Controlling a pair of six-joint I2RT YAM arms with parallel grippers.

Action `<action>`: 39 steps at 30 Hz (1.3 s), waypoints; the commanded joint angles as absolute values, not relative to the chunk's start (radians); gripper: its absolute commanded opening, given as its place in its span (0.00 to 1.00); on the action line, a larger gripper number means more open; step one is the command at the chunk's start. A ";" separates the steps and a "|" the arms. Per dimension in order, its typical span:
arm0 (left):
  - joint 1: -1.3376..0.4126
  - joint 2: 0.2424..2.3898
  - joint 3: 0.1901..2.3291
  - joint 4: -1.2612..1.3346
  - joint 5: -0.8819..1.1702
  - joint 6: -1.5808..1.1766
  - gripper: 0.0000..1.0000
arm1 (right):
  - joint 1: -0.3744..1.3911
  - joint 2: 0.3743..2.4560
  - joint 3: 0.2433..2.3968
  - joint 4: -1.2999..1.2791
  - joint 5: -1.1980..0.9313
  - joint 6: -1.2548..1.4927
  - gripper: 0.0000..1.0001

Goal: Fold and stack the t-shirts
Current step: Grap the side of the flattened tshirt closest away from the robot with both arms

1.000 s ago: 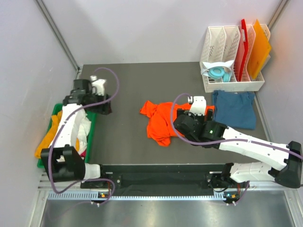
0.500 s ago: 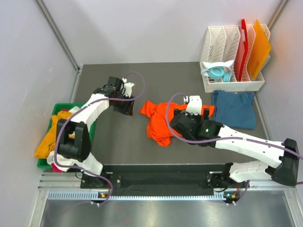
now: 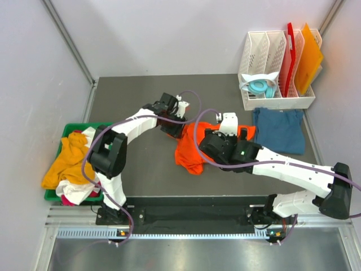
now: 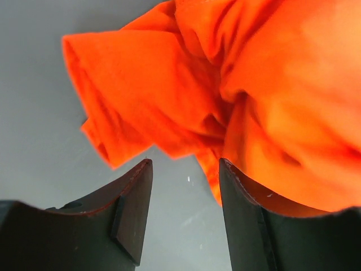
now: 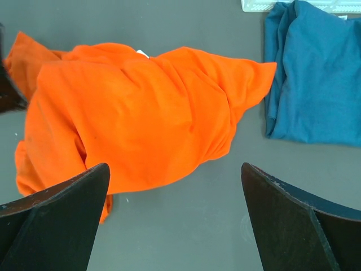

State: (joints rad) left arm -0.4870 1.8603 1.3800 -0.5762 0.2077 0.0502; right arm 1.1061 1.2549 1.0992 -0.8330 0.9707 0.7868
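Top view, orange t-shirt [image 3: 189,153]: crumpled in the middle of the dark desk [image 3: 141,169], between the two hands.
Top view, left hand [image 3: 175,129]: low at the shirt's far-left corner; how wide it stands cannot be told from here.
Top view, right hand [image 3: 221,148]: above the shirt's right half, hiding part of the cloth.
Top view, dark blue t-shirt [image 3: 277,131]: flat on the desk just right of the orange one, in front of the white rack [image 3: 256,62].
Top view, green bin [image 3: 72,127]: at the desk's left edge, heaped with a yellow-orange shirt [image 3: 67,164] and white cloth [image 3: 76,192].
Left wrist view, orange t-shirt: fills the upper right, a sleeve spread to the left; its lower edge lies just past the fingertips and reaches beside the right-hand one.
Left wrist view, left hand: partly open, with bare desk showing between the dark fingers [image 4: 135,209]; nothing is gripped.
Right wrist view, orange t-shirt: bunched straight ahead of the hand, its near edge level with the fingertips.
Right wrist view, white tag [image 5: 141,53]: at the collar, too small to read.
Right wrist view, dark blue t-shirt: upper right, just beside the orange sleeve tip.
Right wrist view, right hand: spread wide and holding nothing.
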 commanded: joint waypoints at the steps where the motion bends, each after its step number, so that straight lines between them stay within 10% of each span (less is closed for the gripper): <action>1: -0.480 1.928 1.436 -0.518 0.181 0.025 0.54 | 1.111 1.264 1.166 -0.830 0.989 0.799 1.00; 8: -0.479 1.991 1.445 -0.515 0.150 0.017 0.50 | 1.111 1.273 1.167 -0.842 0.989 0.790 1.00; 13: -0.476 1.976 1.447 -0.509 0.134 0.005 0.00 | 1.111 1.269 1.158 -0.842 0.994 0.798 1.00; 21: -0.423 1.787 1.387 -0.531 0.106 0.003 0.00 | 1.079 1.241 1.092 -0.868 0.976 0.891 1.00; 31: -0.213 1.620 1.336 -0.621 0.138 0.043 0.00 | 0.622 1.130 0.871 -0.595 0.662 0.746 1.00; 39: -0.178 1.577 1.293 -0.638 0.126 0.072 0.00 | 0.474 1.432 0.979 -0.468 0.537 0.628 0.99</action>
